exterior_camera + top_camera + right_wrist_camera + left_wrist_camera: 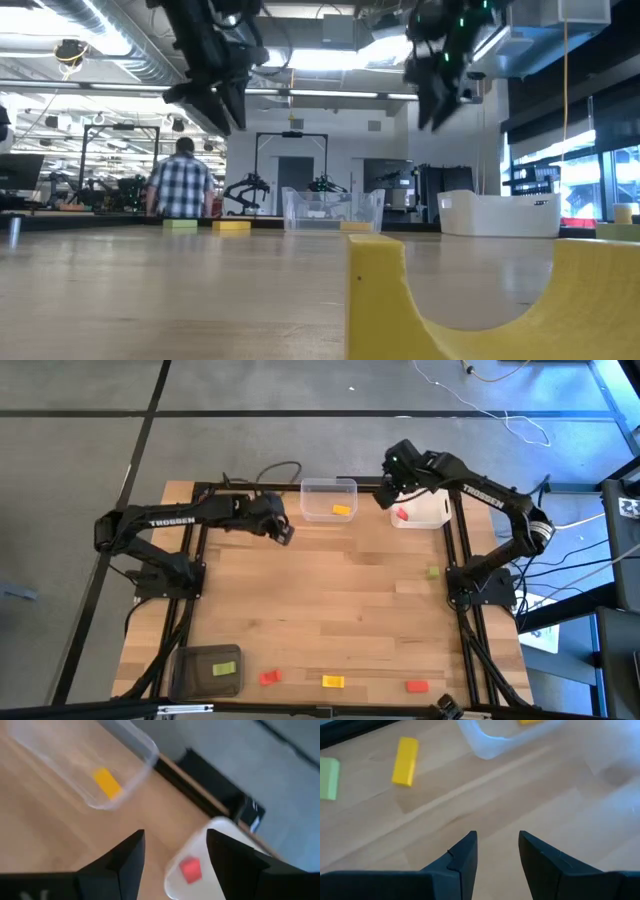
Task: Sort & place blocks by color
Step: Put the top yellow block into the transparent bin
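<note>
left arm: stretched from its base at the table's left edge toward the far middle, forearm roughly level, wrist ending just left of the clear bin
left gripper (284, 532): raised off the table (330, 610), near the clear bin's front-left corner; fingers parted with a narrow gap, nothing between them; wrist view shows bare wood under the tips
right arm: base at the table's right edge, elbow bent out right, forearm reaching back to the far side
right gripper (386, 495): up in the air between the clear bin and the white bin, over the white bin's left rim; fingers (122, 862) spread apart, empty
clear bin (329, 499): far edge, centre; one yellow-orange block (342, 511) inside
white bin (425, 512): far edge, right of the clear bin; one red block (401, 514) inside, near its left side
dark grey tray (208, 671): near-left corner; a light green block (225, 668) lies on it
loose blocks, near edge: red (269, 677), yellow (333, 681), red-orange (417, 686), in a spread row, well apart
loose green block (433, 571): on the table by the right arm's base
left wrist view extras: yellow block (405, 754) and green block (328, 779) lying flat on the wood, apart from each other
low view: both grippers hang high above the table top; person in a plaid shirt (184, 186) stands in the room behind, back turned
</note>
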You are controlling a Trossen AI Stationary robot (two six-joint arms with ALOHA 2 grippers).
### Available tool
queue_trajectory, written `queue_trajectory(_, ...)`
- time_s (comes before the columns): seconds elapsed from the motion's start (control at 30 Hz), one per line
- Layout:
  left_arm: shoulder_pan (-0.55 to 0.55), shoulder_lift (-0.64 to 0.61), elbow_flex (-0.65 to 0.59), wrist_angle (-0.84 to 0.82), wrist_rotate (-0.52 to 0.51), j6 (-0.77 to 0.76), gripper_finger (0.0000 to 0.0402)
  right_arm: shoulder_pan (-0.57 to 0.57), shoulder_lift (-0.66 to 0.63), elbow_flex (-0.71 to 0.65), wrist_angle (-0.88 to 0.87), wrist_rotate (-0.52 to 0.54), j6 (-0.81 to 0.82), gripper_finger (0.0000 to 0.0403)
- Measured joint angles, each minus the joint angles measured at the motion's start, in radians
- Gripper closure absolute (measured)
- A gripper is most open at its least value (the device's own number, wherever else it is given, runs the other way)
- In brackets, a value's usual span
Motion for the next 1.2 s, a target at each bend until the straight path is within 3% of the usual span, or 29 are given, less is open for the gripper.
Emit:
queue_trajectory(0.2,0.145,0.006,0.000,-0.010,0.052,0.004,0.0272,0.096,-0.045,0.120,-0.020,-0.032,-0.120,0.0191)
queue_trajectory(0.67,0.359,0.010,0.000,-0.067,0.181,0.119,0.0273,0.167,-0.081,0.151,-0.031,-0.444,-0.333,0.0191)
queue_trajectory(1.03,0.391,0.104,-0.002,-0.028,0.258,0.166,0.0273,0.167,-0.080,0.149,-0.030,-0.470,-0.335,0.0191)
queue_trajectory(1.2,0.391,0.134,-0.002,0.030,0.375,0.137,0.0273,0.167,-0.080,0.149,-0.029,-0.470,-0.335,0.0191)
